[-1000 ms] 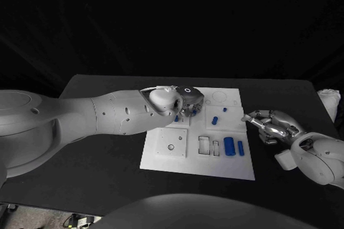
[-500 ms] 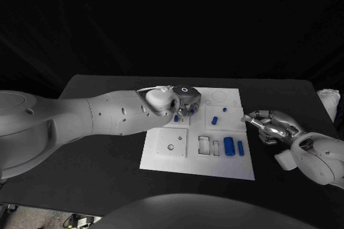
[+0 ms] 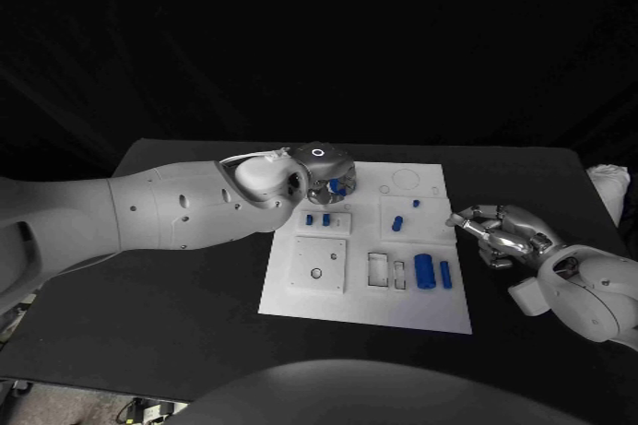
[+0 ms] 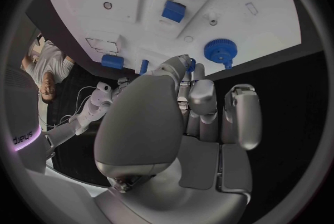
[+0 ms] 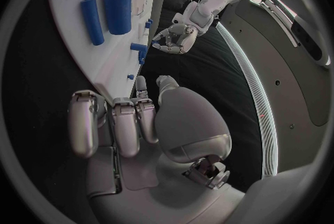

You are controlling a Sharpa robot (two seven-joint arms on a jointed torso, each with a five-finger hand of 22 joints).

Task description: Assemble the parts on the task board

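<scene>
A: What differs from a second ago?
B: The left hand (image 3: 328,179) has drawn back toward the far edge of the task board (image 3: 303,296), uncovering two small blue parts (image 3: 318,219) standing side by side in the board's far-left block.
A: Is it holding anything?
B: Yes, a blue part; its fingers (image 4: 240,115) lie close together.
A: And the right hand (image 3: 502,235)?
B: Unmoved beside the board's right edge, fingers curled in, empty.

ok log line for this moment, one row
left hand: over task board far edge, holding blue part | right hand: open, beside board | two blue cylinders: lying on board
</scene>
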